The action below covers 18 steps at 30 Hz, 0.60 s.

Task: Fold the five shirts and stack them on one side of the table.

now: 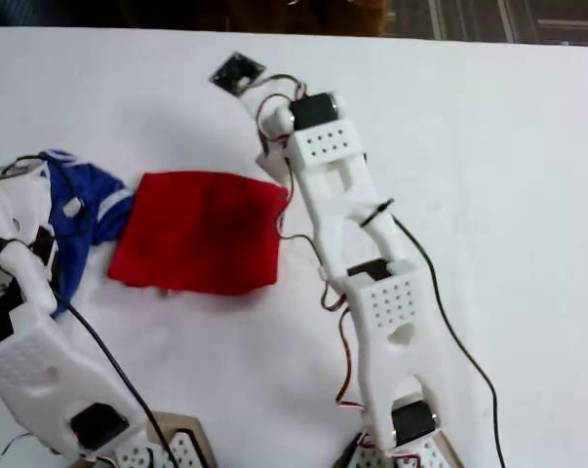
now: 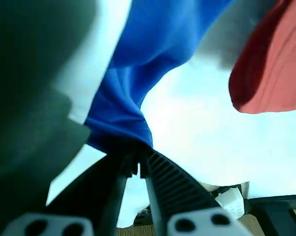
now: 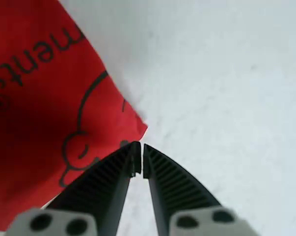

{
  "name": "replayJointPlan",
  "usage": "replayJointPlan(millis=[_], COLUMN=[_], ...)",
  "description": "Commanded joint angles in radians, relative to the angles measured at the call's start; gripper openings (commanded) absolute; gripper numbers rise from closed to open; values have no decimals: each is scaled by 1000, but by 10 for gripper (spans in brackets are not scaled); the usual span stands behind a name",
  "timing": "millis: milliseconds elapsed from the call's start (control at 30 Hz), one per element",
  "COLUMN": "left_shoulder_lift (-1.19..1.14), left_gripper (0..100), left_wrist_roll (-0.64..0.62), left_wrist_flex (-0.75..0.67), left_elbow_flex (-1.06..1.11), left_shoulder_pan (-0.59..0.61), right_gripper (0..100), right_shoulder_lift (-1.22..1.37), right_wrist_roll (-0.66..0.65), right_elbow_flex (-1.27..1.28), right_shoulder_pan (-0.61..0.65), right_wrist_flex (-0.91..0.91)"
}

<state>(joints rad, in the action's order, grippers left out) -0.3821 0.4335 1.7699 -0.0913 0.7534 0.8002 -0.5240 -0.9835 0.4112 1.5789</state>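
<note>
pinching blue shirt [image 2: 138,73], left gripper [image 2: 138,164]; right gripper [image 3: 139,160] (jaws together) at red shirt [image 3: 40,123]

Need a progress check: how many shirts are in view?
2. A red shirt lies flat mid-table; a blue shirt lies bunched beside it, pinched in the left hand. Others may be hidden or out of frame.

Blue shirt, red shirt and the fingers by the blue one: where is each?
Blue shirt [image 2: 152,54]: left wrist view, on its bunched fold.
Red shirt [image 1: 201,232]: high view, middle of the folded cloth.
Left fingers [image 2: 173,183]: left wrist view, ribbed face of one finger.
</note>
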Motion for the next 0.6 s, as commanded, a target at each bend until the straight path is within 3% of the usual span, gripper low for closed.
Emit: replayJointPlan(millis=[0, 200, 567], left_shoulder_lift=[64, 64, 64], left_gripper=[38, 38, 38], left_wrist_roll=[6, 6, 78], left_wrist_flex=[17, 18, 18], left_elbow_flex=[1, 1, 1], left_shoulder_pan=[3, 3, 3], right_gripper=[74, 246, 248], right_shoulder_lift=[-73, -62, 54], right_wrist_roll=[201, 448, 695], right_elbow_flex=[-41, -32, -34], right_shoulder_pan=[-1, 39, 124], right_wrist_flex=[139, 189, 189])
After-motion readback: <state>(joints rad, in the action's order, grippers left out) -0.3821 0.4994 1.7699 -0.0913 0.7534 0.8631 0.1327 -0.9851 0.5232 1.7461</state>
